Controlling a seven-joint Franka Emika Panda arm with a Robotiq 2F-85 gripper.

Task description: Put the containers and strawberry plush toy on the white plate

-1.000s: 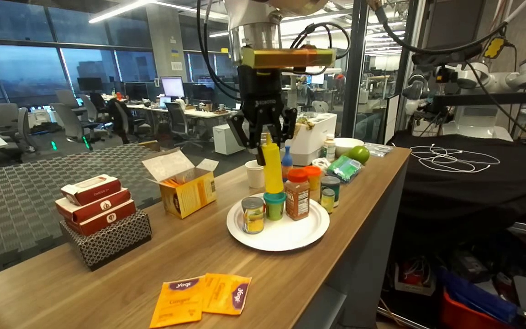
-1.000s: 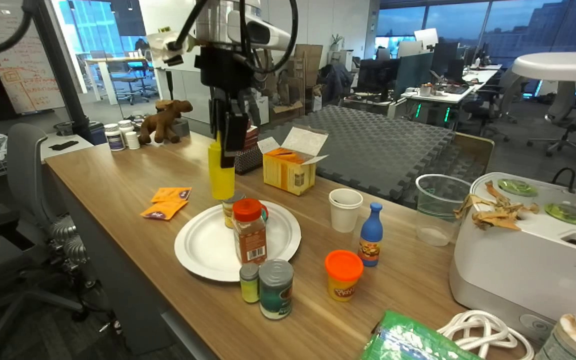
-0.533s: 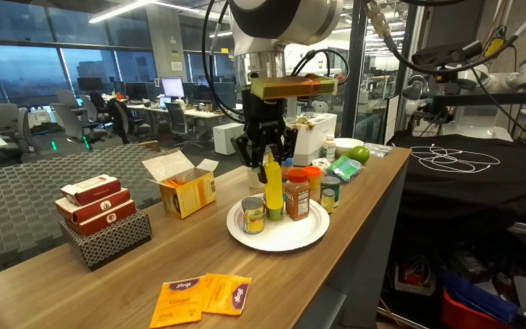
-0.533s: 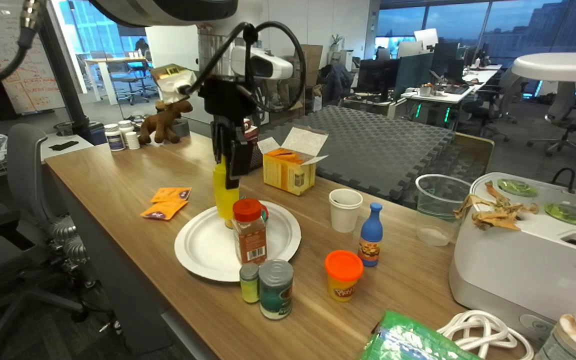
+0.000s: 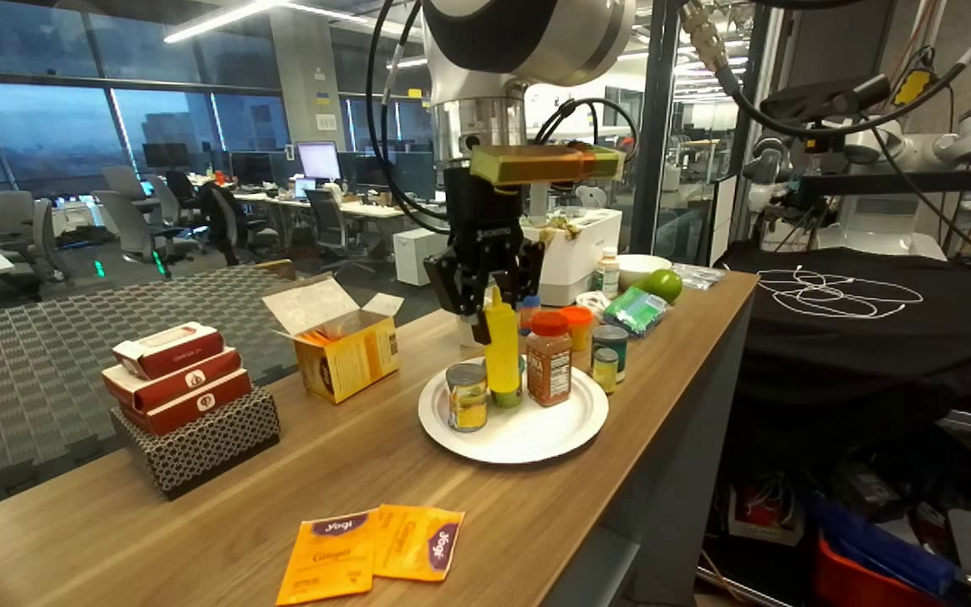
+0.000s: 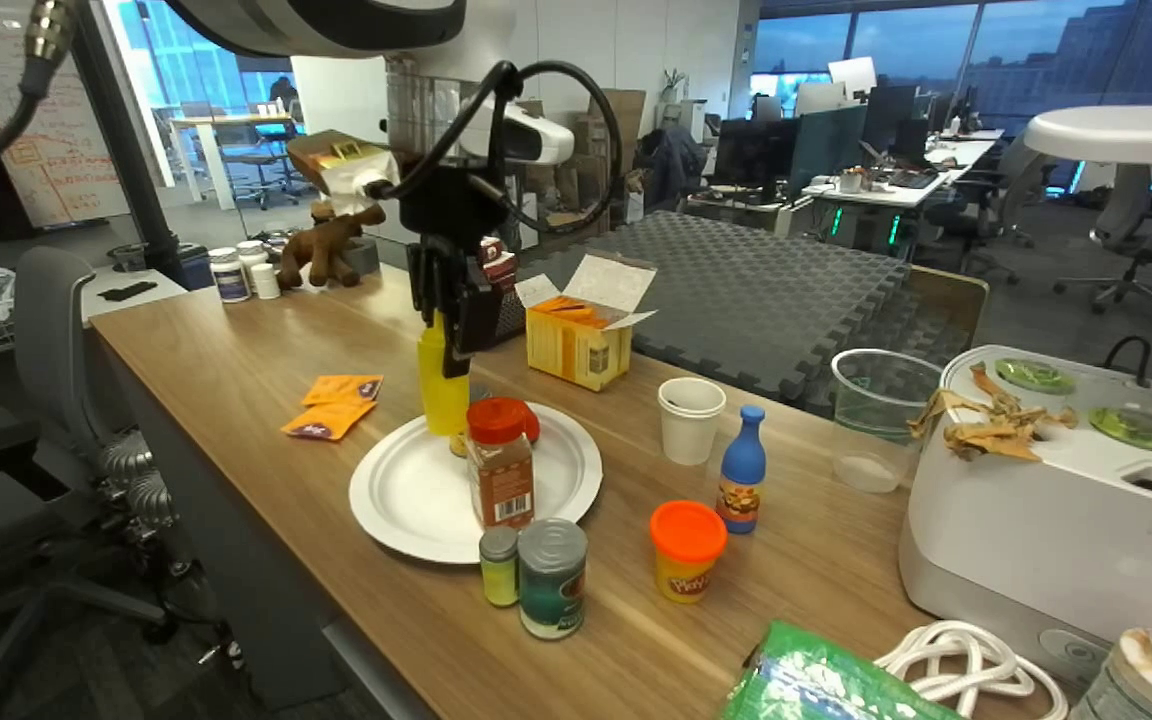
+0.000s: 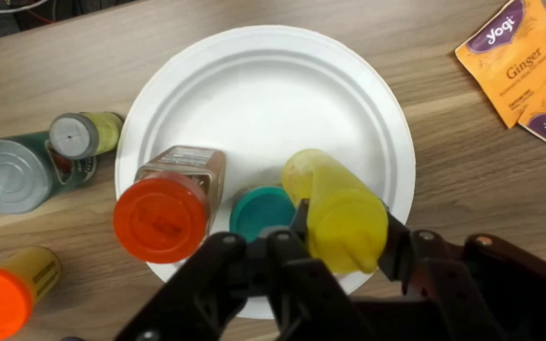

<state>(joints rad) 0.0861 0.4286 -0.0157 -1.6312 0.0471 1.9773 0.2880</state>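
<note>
My gripper is shut on the slim yellow squeeze bottle, its fingers on either side. The bottle hangs nearly upright, low over the white plate. On the plate stand a can with a yellow label, a green jar with a teal lid and a spice jar with a red lid. In the wrist view the bottle covers most of the can. Beside the plate are a short yellow-green jar, a dark green can and an orange-lidded tub. The strawberry plush toy is hidden or out of view.
Next to the tub stand a blue bottle and white paper cups. An opened yellow box and stacked red-and-white boxes lie to one side. Orange tea sachets rest on the wooden table.
The gripper has come down with the yellow bottle from higher up to just over the plate, then shifted slightly sideways. The things on the plate and table have stayed put.
</note>
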